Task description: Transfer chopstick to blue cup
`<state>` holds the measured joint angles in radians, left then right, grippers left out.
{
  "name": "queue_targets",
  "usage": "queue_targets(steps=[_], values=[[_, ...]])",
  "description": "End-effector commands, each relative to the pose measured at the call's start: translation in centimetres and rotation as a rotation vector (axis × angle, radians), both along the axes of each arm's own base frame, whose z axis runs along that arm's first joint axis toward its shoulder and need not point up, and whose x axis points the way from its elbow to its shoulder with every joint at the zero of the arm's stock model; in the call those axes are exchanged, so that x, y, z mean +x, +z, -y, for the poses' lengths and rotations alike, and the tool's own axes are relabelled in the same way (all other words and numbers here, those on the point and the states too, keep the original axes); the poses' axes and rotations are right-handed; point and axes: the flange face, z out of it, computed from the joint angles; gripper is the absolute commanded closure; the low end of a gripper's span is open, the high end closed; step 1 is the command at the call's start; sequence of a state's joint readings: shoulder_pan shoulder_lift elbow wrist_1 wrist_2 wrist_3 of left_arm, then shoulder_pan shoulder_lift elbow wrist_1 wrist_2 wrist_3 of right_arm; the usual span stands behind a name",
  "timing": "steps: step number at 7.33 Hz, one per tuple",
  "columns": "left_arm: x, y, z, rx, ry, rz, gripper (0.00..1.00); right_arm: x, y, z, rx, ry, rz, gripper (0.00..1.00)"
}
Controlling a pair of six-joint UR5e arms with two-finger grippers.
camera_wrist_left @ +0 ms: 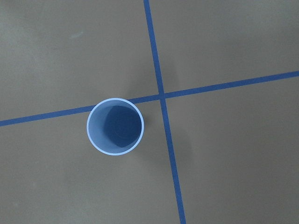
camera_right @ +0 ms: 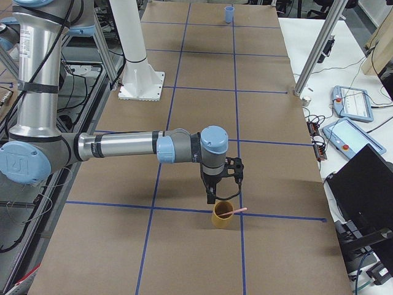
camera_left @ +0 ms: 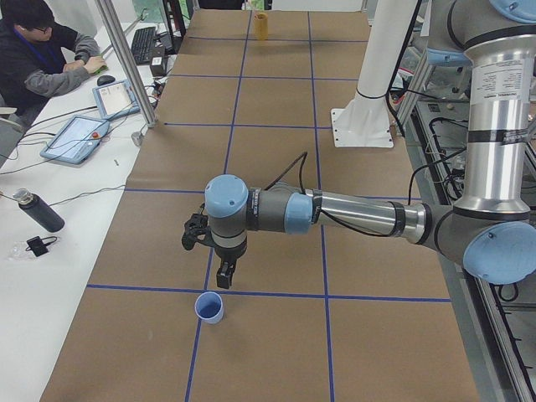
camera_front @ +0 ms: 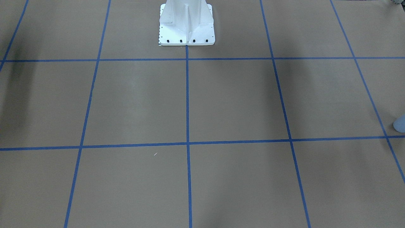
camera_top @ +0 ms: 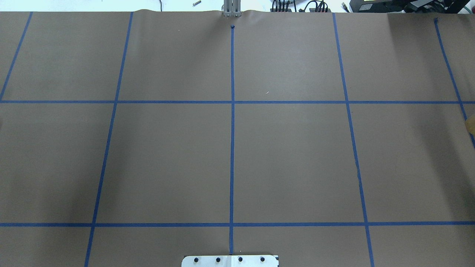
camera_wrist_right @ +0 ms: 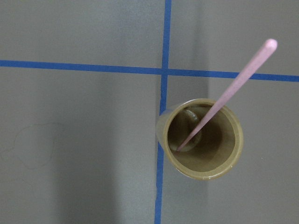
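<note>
The blue cup point(camera_wrist_left: 115, 126) stands upright and empty beside a blue tape crossing; it also shows in the left view point(camera_left: 209, 307), at the edge of the front view point(camera_front: 400, 123), and far off in the right view point(camera_right: 229, 13). My left gripper point(camera_left: 221, 275) hangs just above and beside it; I cannot tell if it is open or shut. One pale pink chopstick point(camera_wrist_right: 224, 95) leans in a yellow-brown cup point(camera_wrist_right: 201, 140), its tip past the rim point(camera_right: 236, 211). My right gripper point(camera_right: 212, 196) hovers just above that cup point(camera_right: 222, 215); I cannot tell its state.
The white robot pedestal point(camera_front: 186, 25) stands at mid-table on the robot's side. An operator point(camera_left: 42, 59) sits at a side bench with tablets point(camera_left: 75, 138) and a bottle point(camera_left: 38, 211). Aluminium posts point(camera_right: 313, 55) stand along the bench edge. The brown paper carries a blue tape grid.
</note>
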<state>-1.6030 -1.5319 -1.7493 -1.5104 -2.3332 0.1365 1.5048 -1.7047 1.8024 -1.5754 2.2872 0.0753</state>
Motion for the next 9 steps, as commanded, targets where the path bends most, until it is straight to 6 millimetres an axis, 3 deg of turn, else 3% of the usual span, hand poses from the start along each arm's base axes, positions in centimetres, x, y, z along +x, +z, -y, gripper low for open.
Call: queue_targets(steps=[1,4,5,6,7,9], values=[[0.0,-0.5,-0.2,0.029,0.001,0.003,0.02,0.0,0.0,0.0,0.001,0.0,0.0,0.0],[-0.1,-2.2,0.9,0.13,0.004,0.008,0.02,0.0,-1.2,0.7,0.024,0.004,0.002,0.0],[-0.1,-3.4,1.5,0.251,-0.004,0.015,0.02,-0.1,-3.0,1.8,0.09,0.007,0.007,0.0],[0.0,-1.8,2.1,0.294,-0.001,0.018,0.02,-0.1,-2.7,2.3,0.151,0.01,0.005,0.0],[0.1,0.0,4.0,0.244,-0.022,0.005,0.02,-0.1,-1.0,2.3,0.174,0.01,0.016,0.0],[0.2,0.2,4.0,0.204,-0.056,-0.022,0.02,-0.2,0.9,0.5,0.283,-0.003,0.05,0.0]])
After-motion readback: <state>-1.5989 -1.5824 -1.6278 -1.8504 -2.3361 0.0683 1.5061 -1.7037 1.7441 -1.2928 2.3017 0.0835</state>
